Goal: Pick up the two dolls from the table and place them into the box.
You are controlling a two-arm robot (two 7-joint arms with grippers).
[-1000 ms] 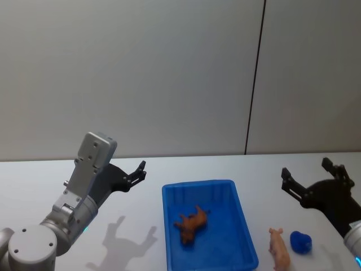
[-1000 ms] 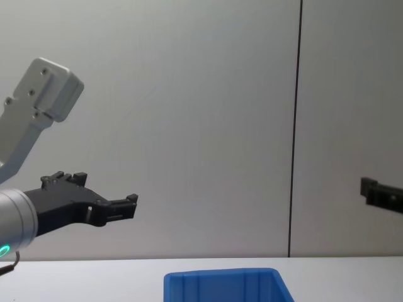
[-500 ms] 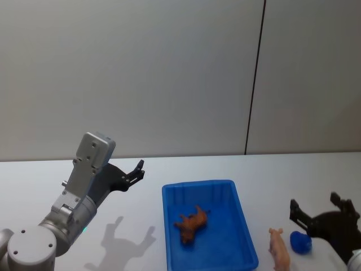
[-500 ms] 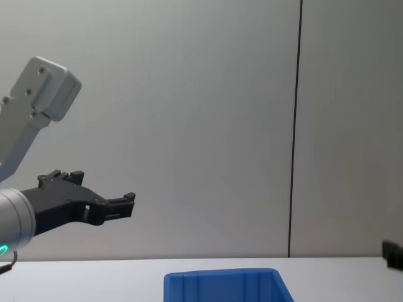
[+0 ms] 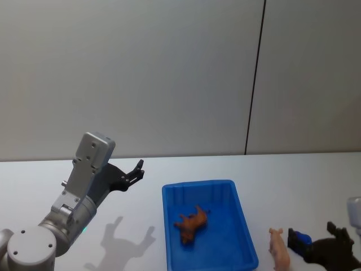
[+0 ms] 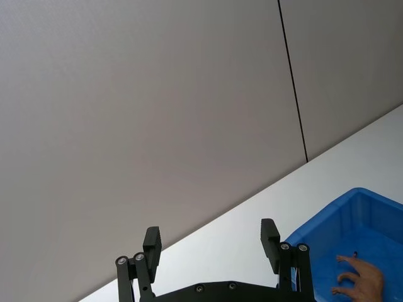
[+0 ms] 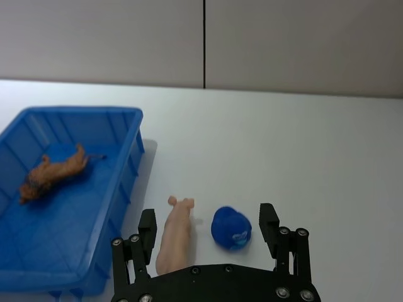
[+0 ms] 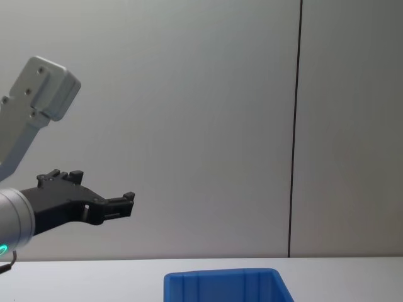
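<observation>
Right claw point(image 7: 208, 221) low over the tabletop point(image 7: 302, 145), right of the box point(image 7: 131, 170). Fingers spread wide, gripping nothing. Pink doll point(image 7: 174, 234) lies on its side on the tabletop near the box's right wall, with a small blue lump point(image 7: 230, 228) just beside it. Both sit ahead of the spread fingers. Brown doll point(image 7: 55, 171) lies inside the box. Left claw point(image 5: 136, 172) is raised left of the box, open and empty.

Brown doll point(image 5: 190, 223) lying inside blue box point(image 5: 197, 184); peach-pink doll point(image 5: 279, 251) flat on table point(image 5: 282, 175) just beside it.
</observation>
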